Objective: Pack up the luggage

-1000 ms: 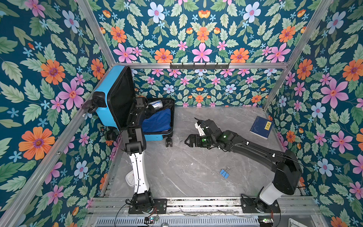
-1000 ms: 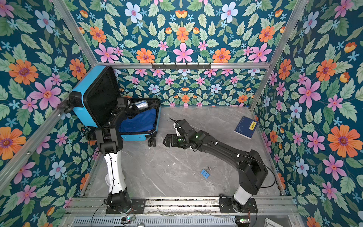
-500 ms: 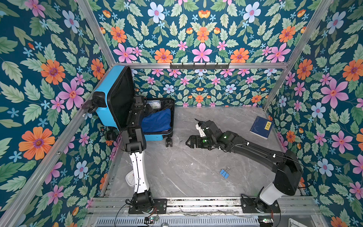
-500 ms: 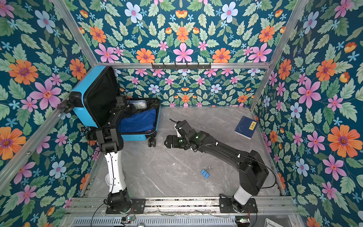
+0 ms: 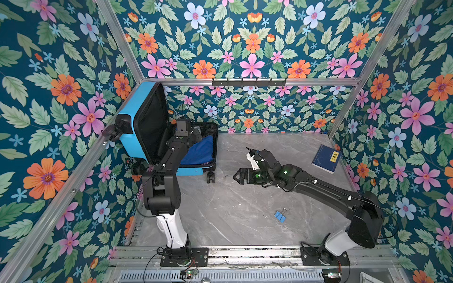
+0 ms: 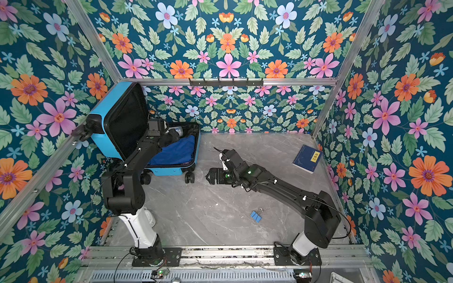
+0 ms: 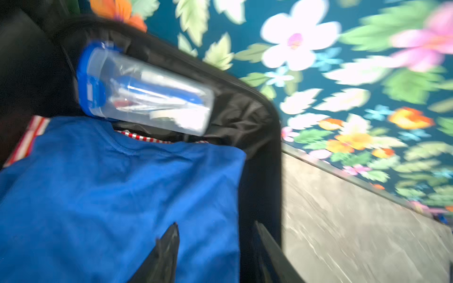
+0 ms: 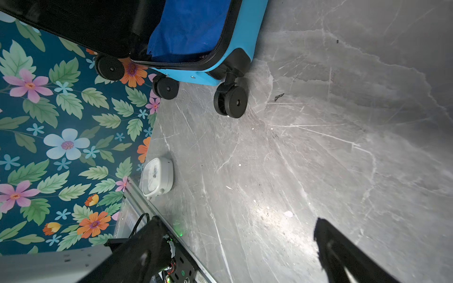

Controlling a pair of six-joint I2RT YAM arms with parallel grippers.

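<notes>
Freed from my left gripper [image 7: 215, 235], whose jaws now stand parted and empty, the clear container [image 7: 144, 90] lies inside the luggage [image 5: 128, 137] at the table's [image 5: 245, 208] far-left corner; right gripper [image 5: 237, 176] spread wide; stiff, wheeled shell likely skids, so I would take the lid [image 5: 150, 127] by its rim.

- luggage [image 5: 128, 141]: back left, lid upright against left wall
- folded garment [image 5: 199, 152] in its base; lidded container [image 7: 144, 90] behind garment
- book [image 5: 326, 158]: far right
- binder clip [image 5: 280, 216]: front centre
- alarm clock [image 8: 157, 177]: front left
</notes>
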